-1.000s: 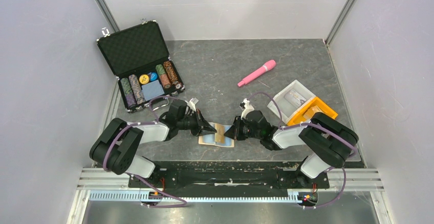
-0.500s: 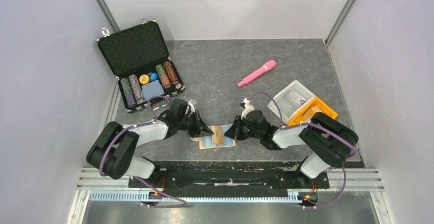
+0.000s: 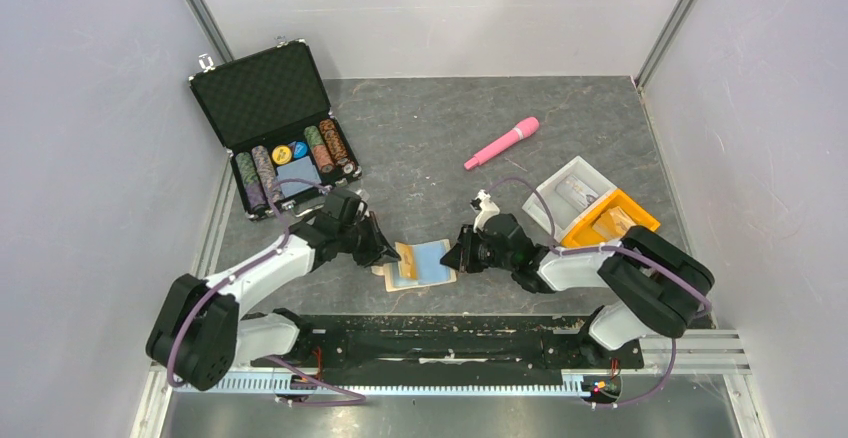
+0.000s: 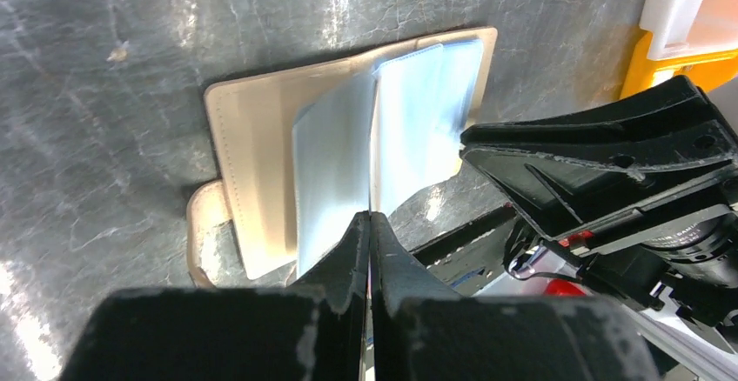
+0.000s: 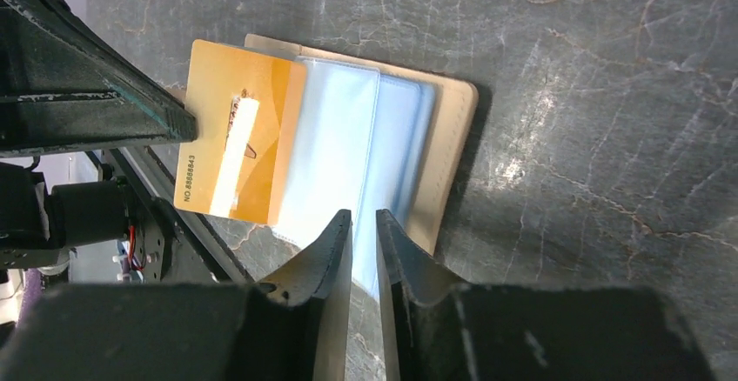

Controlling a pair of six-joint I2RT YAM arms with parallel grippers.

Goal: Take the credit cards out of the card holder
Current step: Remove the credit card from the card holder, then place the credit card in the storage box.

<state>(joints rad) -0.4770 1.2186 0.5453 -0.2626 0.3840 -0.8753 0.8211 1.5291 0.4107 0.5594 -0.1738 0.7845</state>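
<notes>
The tan card holder lies open on the table near the front edge, its pale blue sleeves up. It also shows in the left wrist view and the right wrist view. A gold-orange credit card sticks out of a sleeve to the left, clear in the right wrist view. My left gripper is shut on the card's left edge, seen edge-on. My right gripper pinches the blue sleeves at the holder's right side.
An open black poker-chip case stands at the back left. A pink pen-like stick lies at the back middle. A clear tray and an orange tray sit behind my right arm. The black front rail runs just below the holder.
My left gripper has moved left and drawn the gold card partway out of the holder. The holder's blue sleeves now show. My right gripper has stayed at the holder's right side.
</notes>
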